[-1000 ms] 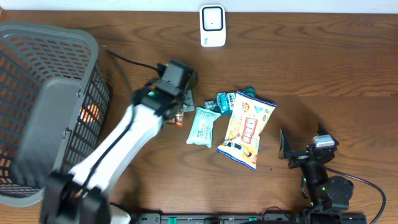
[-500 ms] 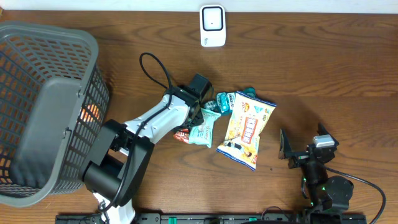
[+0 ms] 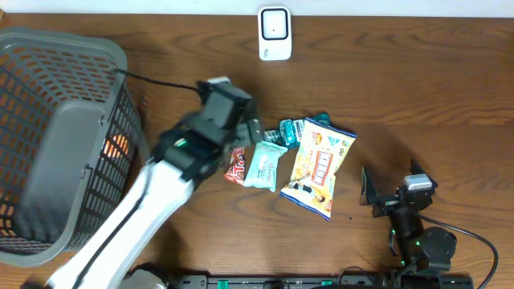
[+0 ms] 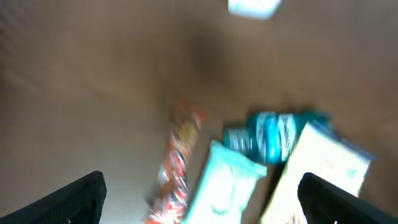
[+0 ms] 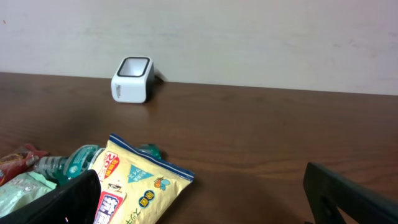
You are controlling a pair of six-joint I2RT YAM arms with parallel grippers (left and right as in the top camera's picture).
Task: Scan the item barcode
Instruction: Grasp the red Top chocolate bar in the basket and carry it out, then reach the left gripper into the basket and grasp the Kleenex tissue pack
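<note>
1. The snacks are in a small pile in the middle of the desk. There is a red snack bar, a pale green packet touching it, a big yellow bag just beside that, and a blue-green wrapped thing at the top of the pile.
2. None of them is in my grip. The left fingers are spread wide above the pile with nothing between them. (That wrist picture is very blurry, so I can't read any label or find a barcode.)
3. The right fingers are spread wide too and hold nothing. They are held well above the desk near my edge, to the right of the yellow bag.
4. The white scanner stands at the far edge of the desk, well apart from the pile. Nothing is in front of its window.
5. So I think the scan in hand is not done. I have to pick one snack, lift it, carry it to the scanner and turn its barcode to the window.
6. A big grey basket stands on the left. Something orange shows through its side, but I can't tell what it is.
7. The desk is dark brown wood. Behind it is a plain pale wall.
</note>
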